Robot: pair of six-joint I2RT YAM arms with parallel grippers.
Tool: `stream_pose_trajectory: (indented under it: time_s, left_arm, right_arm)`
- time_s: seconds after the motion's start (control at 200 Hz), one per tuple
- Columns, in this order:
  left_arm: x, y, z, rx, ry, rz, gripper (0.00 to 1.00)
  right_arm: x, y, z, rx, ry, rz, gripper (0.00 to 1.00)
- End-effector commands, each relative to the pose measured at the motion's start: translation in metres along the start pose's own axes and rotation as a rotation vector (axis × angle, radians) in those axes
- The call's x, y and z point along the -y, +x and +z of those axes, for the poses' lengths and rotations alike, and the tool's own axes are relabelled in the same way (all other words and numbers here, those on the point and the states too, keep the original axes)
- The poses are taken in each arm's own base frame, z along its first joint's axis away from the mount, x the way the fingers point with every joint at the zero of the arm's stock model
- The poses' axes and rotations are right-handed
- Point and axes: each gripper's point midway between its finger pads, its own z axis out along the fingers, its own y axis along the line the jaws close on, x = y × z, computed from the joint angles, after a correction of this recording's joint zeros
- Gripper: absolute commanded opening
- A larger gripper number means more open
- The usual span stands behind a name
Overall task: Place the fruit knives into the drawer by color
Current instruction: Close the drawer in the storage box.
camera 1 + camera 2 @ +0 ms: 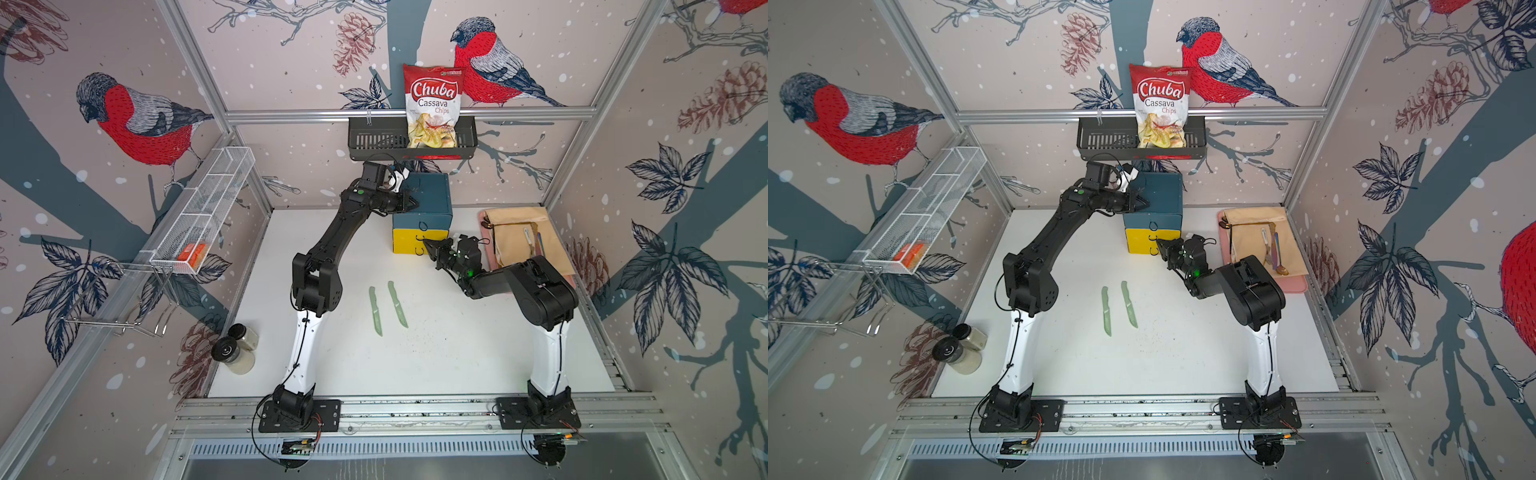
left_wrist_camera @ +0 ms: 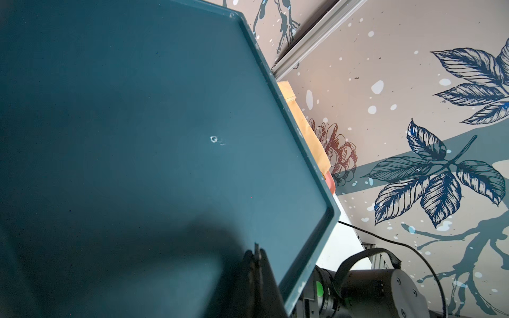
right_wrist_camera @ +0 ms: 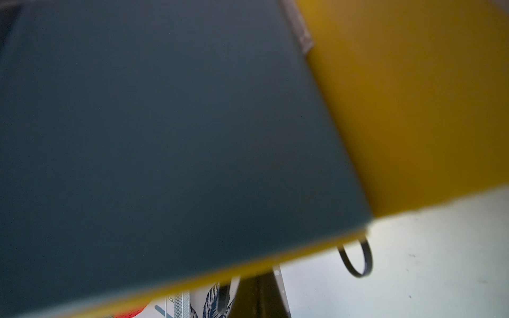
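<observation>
With right hand [image 1: 429, 246] closed at a yellow drawer [image 1: 405, 243], left hand [image 1: 413, 203] closed atop the chest [image 1: 432, 193]: opening it, needing an outward tug.

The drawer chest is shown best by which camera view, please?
A top view: the drawer chest appears almost whole. The left wrist view shows only its teal top; the right wrist, blurred teal and yellow surfaces.

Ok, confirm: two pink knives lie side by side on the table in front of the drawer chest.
Not pink: both top views show the knives are sage green. They lie side by side on the table in front of the drawer chest.
</observation>
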Motion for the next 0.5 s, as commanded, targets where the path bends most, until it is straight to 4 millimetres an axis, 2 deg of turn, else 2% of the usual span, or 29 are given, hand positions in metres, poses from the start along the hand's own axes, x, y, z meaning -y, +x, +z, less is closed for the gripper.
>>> stream_pose_trajectory:
  time_s: [0.0, 0.225, 0.24, 0.26, 0.29, 0.33, 0.4, 0.495]
  left_arm:
    - [-0.028, 0.029, 0.004, -0.092, -0.09, -0.084, 0.0]
    - [-0.03, 0.031, 0.005, -0.097, -0.087, -0.09, 0.0]
    - [-0.029, 0.031, 0.005, -0.097, -0.085, -0.088, 0.0]
    - [-0.03, 0.031, 0.005, -0.096, -0.085, -0.088, 0.0]
    - [-0.029, 0.031, 0.005, -0.097, -0.082, -0.09, 0.0]
    - [-0.029, 0.031, 0.006, -0.096, -0.083, -0.089, 0.0]
    - [-0.03, 0.03, 0.005, -0.093, -0.083, -0.09, 0.0]
    - [-0.031, 0.032, 0.006, -0.098, -0.082, -0.092, 0.0]
  right_arm:
    - [-0.01, -0.002, 0.004, -0.005, -0.048, -0.008, 0.0]
    - [-0.008, 0.0, 0.003, -0.023, -0.045, -0.02, 0.0]
    - [-0.008, 0.001, 0.002, -0.026, -0.042, -0.021, 0.03]
    - [-0.006, 0.001, 0.0, -0.025, -0.036, -0.021, 0.13]
    - [-0.005, 0.001, -0.003, -0.022, -0.029, -0.019, 0.32]
    - [-0.001, 0.002, -0.008, -0.018, -0.016, -0.017, 0.44]
    - [0.006, 0.005, -0.016, -0.016, 0.01, -0.018, 0.57]
    - [0.018, 0.009, -0.021, -0.027, 0.036, -0.018, 0.59]
